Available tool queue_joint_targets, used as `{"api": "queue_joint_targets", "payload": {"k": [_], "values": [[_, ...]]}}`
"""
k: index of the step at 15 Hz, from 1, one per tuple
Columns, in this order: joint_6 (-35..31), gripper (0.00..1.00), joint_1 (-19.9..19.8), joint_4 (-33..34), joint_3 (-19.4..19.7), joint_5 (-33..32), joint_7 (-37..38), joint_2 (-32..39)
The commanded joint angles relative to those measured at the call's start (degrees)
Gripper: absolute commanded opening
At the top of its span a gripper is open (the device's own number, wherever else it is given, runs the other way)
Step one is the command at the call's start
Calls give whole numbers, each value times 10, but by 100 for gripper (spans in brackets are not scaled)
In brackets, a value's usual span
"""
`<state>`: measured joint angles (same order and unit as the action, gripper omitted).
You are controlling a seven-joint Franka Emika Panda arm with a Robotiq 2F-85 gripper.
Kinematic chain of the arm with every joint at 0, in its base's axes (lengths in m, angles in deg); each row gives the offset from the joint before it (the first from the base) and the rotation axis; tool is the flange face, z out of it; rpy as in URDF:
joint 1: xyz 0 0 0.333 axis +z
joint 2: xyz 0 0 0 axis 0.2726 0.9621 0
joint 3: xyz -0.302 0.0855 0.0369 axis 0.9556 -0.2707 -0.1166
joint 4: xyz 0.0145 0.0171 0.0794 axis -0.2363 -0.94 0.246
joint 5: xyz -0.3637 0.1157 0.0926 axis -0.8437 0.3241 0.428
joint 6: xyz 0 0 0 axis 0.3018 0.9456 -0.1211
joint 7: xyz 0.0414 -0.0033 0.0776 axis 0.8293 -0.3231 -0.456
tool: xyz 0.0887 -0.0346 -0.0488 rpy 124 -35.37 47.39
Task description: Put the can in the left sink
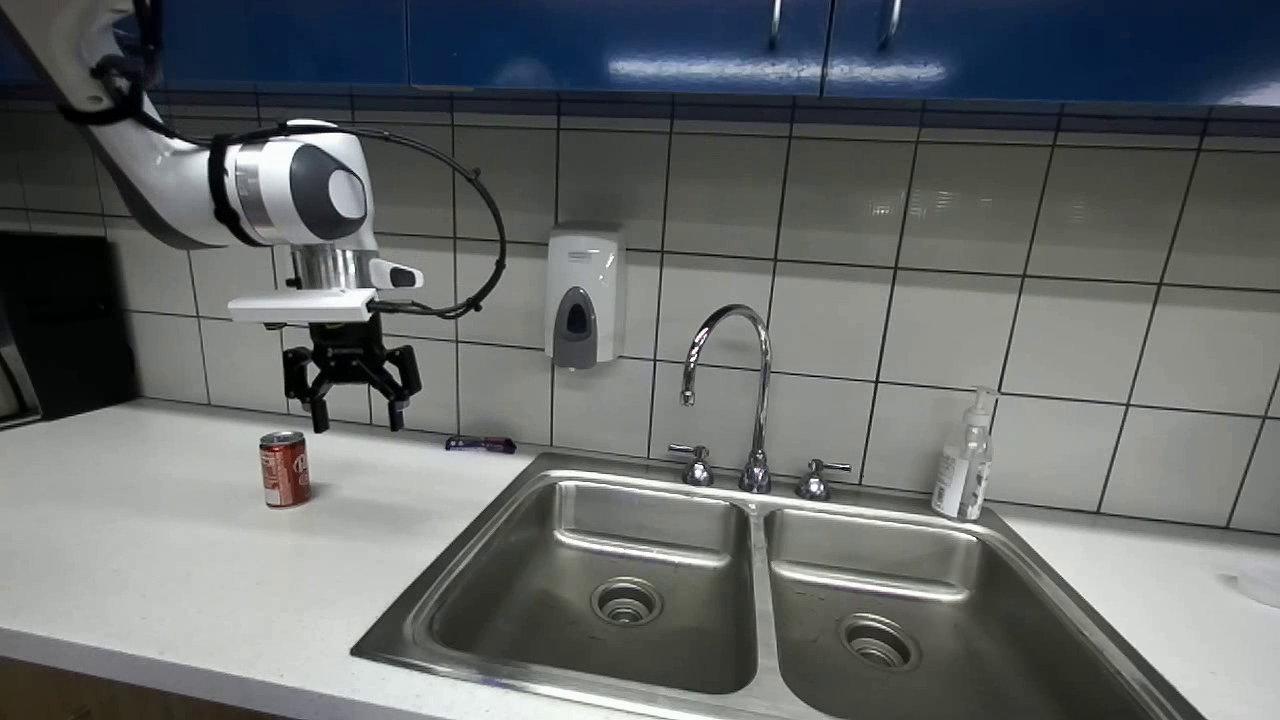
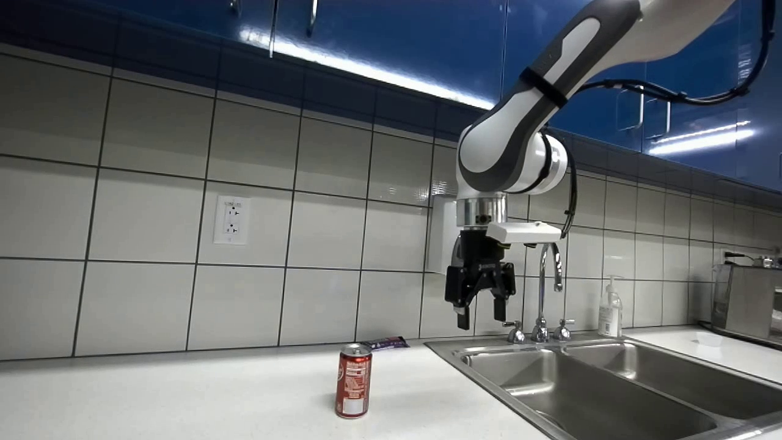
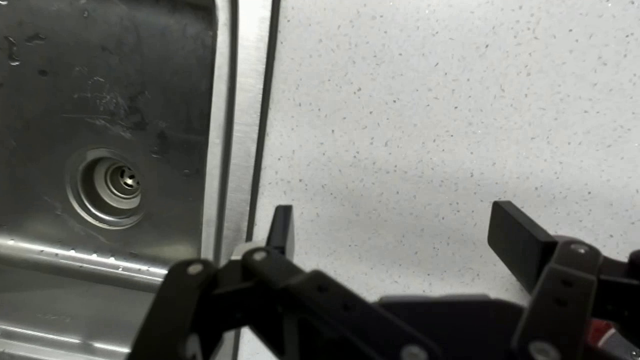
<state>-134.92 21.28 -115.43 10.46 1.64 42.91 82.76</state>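
Worktop (image 1: 120, 540), white: back edge ran along the tiles (image 1: 845, 315), front edge showed at lower left in an exterior view. Arm (image 1: 190, 195) overhung it. Left sink (image 1: 520, 600) was let into it, rim starting close to the back edge. Soap dispenser (image 1: 585, 290) was mounted above the back edge. Fingers (image 3: 522, 246) hung high over the worktop beside the left sink, spread wide, only air between them, no hold on anything. Pump bottle (image 1: 963, 468) stood near the back edge, behind the right sink.

Can (image 2: 353, 382) stood upright on the worktop, other side of the left sink from the bottle, between back and front edges, probably nearer the back. Well apart from the fingers, so I put the job at the start.

Handling, my guess: light if empty, clearly heavier if full, couldn't tell which. Thin metal wall, stiff under a modest squeeze, likely to dent under a hard one. Smooth paint, so a bit slippery, worse if wet; not brittle. Best hold looked like mid-body, straight down from above, one finger each side, below the silver rim. Spread looked ample for its width.

Wrapper (image 1: 480, 444), dark purple, lay flat just beside the back edge.

Writing: dispenser, bottle and wrapper print was too small to read. Can had big pale lettering, maybe a P, plus a pale block of fine print; brand not safe to call.
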Motion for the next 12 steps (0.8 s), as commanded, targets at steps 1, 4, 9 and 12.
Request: {"api": "queue_joint_targets", "payload": {"k": [1,4,9,12], "values": [[-28,100,9,28,-14,4,8,46],[-47,100,22,49,-21,0,21,69],[-49,100,41,96,-32,1,30,86],[-56,100,50,117,-38,5,33,102]]}}
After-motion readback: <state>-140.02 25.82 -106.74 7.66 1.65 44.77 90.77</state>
